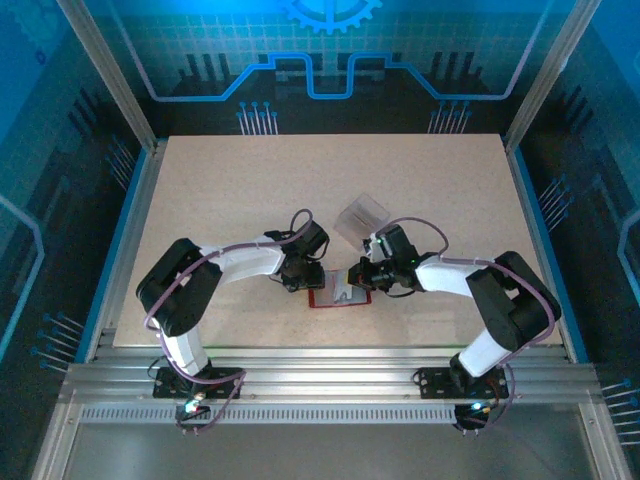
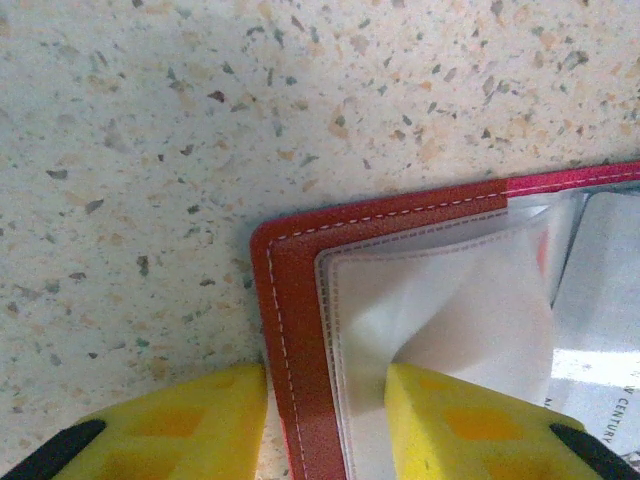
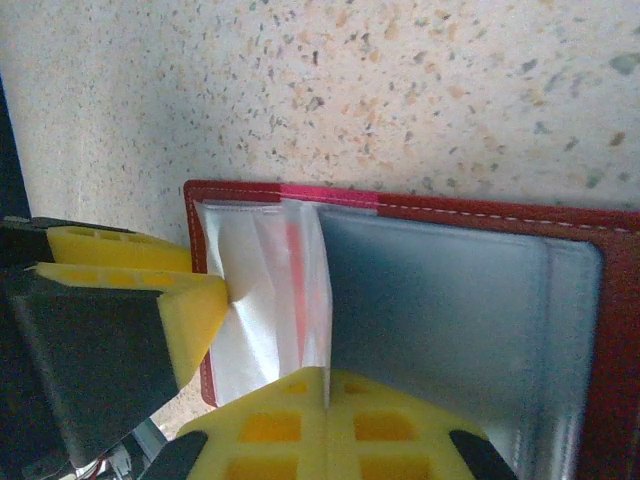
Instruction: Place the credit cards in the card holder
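From above, the open red wallet (image 1: 330, 300) lies flat on the table (image 1: 250, 200) between the claws, with the left claw (image 1: 308, 282) at its left edge, the right claw (image 1: 357, 280) at its right part, and a clear box (image 1: 362, 217) just beyond the right one. The left wrist view shows the left claw (image 2: 325, 385) with pads (image 2: 450, 420) apart, astride the wallet's (image 2: 290, 300) red edge, one pad on the pale pocket (image 2: 440, 300). In the right wrist view the right claw (image 3: 328, 385) is closed, pads together at the pocket's (image 3: 270, 300) edge.
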Controlling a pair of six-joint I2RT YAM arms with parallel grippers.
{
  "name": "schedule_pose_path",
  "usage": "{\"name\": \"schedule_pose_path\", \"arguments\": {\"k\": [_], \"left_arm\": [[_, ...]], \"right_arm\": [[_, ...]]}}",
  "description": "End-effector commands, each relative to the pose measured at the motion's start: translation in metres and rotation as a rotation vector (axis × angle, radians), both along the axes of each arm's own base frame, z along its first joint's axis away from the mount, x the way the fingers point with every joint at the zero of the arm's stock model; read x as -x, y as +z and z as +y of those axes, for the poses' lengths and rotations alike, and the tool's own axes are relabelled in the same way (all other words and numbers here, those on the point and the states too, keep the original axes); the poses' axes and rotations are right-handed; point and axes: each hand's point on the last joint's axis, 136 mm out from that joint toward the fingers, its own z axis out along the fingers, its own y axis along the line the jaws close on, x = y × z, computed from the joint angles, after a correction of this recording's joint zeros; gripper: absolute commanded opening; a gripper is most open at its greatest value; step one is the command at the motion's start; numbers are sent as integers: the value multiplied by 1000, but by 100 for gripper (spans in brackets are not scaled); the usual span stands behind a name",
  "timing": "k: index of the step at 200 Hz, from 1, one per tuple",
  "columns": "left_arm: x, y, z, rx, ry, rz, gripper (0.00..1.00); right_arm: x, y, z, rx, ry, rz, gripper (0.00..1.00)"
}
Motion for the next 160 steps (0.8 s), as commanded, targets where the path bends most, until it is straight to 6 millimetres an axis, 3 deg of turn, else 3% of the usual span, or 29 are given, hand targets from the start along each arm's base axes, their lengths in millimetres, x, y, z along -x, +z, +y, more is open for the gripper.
{"name": "schedule_pose_path", "arguments": {"k": [1, 84, 160], "left_arm": [[16, -25, 10, -41, 14, 64, 38], [17, -25, 11, -40, 16, 68, 38], [18, -26, 10, -43, 15, 73, 39]], "right_arm": [[10, -15, 0, 24, 7, 25, 0], [14, -5, 7, -3, 60, -12, 0], [26, -12, 10, 8, 146, 9, 0]]}}
